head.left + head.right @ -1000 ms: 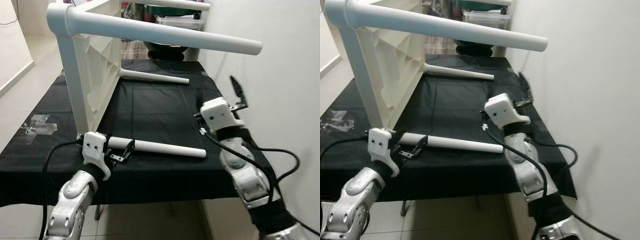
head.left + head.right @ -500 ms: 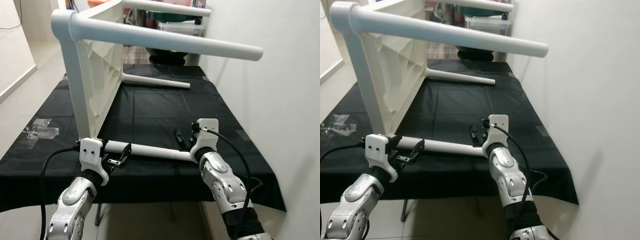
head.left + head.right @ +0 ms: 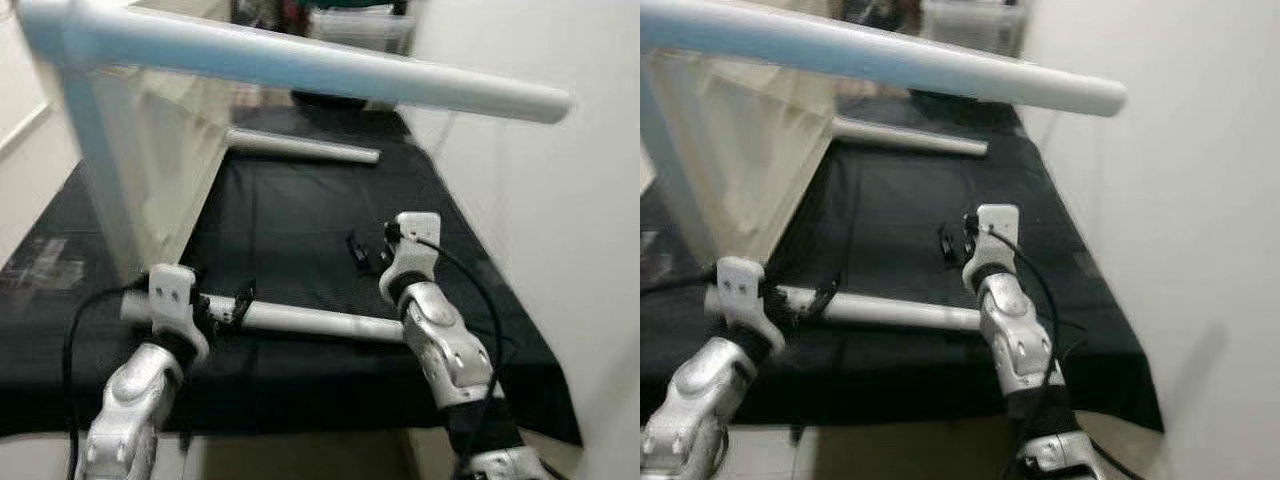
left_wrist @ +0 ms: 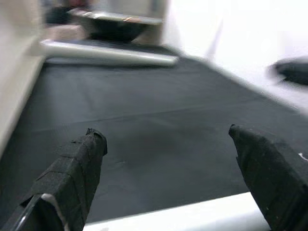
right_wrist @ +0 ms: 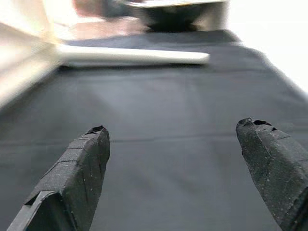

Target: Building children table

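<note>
Two silver arms of rounded, jointed metal shells. Each wrist ends in a white, blocky housing. A black cable loops from each housing back along its arm. The left end effector (image 3: pixel 235 303) and the right end effector (image 3: pixel 366 250) each carry two long black fingers (image 4: pixel 72 180), wrapped in matte, tape-like material with blunt tips.

Both eye views are smeared by motion blur, softening the white table leg (image 3: pixel 300 65) overhead and washing its upper side to a pale glare. The right wall (image 3: pixel 520 150) is brightly and evenly lit, while the black cloth (image 3: pixel 290 220) on the table reads dim with little surface detail. In the wrist views the far background blows out to white and blurs, though the near fingers (image 5: pixel 72 183) stay fairly sharp.
</note>
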`<state>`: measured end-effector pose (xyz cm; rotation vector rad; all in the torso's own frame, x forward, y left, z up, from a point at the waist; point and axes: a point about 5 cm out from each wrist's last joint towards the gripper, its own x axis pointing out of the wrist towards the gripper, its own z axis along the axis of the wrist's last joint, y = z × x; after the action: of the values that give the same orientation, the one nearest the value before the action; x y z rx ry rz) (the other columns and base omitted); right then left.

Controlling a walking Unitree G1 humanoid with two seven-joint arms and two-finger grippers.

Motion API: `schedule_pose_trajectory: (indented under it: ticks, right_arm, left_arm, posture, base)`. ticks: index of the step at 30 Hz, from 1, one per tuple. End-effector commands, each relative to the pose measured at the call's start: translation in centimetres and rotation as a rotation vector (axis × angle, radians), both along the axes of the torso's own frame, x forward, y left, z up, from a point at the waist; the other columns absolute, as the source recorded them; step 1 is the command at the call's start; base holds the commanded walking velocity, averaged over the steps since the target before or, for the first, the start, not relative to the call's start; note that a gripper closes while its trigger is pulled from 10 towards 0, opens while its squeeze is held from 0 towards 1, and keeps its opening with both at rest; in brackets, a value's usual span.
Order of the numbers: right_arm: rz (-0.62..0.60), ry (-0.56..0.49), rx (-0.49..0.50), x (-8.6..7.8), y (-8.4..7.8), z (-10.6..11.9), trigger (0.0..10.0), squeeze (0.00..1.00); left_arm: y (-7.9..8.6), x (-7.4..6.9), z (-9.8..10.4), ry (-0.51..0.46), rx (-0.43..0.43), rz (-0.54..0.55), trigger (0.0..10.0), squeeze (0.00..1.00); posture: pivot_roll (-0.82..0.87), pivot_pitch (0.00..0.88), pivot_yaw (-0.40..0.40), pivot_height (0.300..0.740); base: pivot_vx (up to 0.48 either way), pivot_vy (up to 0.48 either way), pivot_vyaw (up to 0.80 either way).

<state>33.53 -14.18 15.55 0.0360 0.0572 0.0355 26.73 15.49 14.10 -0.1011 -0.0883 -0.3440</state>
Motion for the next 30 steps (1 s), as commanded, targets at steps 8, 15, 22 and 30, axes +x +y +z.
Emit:
schedule_pose_trajectory:
  ticks: [8, 15, 22, 30]
  right_arm:
    - [0.011, -0.057, -0.046, 0.01, 0.49, 0.83, 10.0, 0.00]
    - [-0.002, -0.055, -0.058, 0.01, 0.09, 0.82, 10.0, 0.00]
    - [-0.015, -0.054, -0.043, 0.04, 0.01, 0.83, 10.0, 0.00]
    - [-0.014, -0.038, -0.014, 0.18, 0.03, 0.69, 10.0, 0.00]
  left_arm:
    - [0.73, -0.51, -0.63, 0.029, 0.013, 0.026, 10.0, 0.00]
    - [0.89, -0.53, -0.54, 0.029, 0.001, 0.028, 10.0, 0.00]
    - [0.77, -0.51, -0.45, 0.025, -0.012, 0.015, 10.0, 0.00]
    - [0.64, -0.57, -0.33, 0.017, -0.023, 0.003, 10.0, 0.00]
  posture:
    - [0.05, 0.000, -0.107, 0.740]
    - [0.05, 0.000, -0.107, 0.740]
    - [0.05, 0.000, -0.106, 0.740]
    - [0.05, 0.000, -0.107, 0.740]
  base:
    - [0.000, 0.000, 0.00]
    - [0.000, 0.000, 0.00]
    - [0.037, 0.000, 0.00]
    - [0.266, 0.000, -0.27]
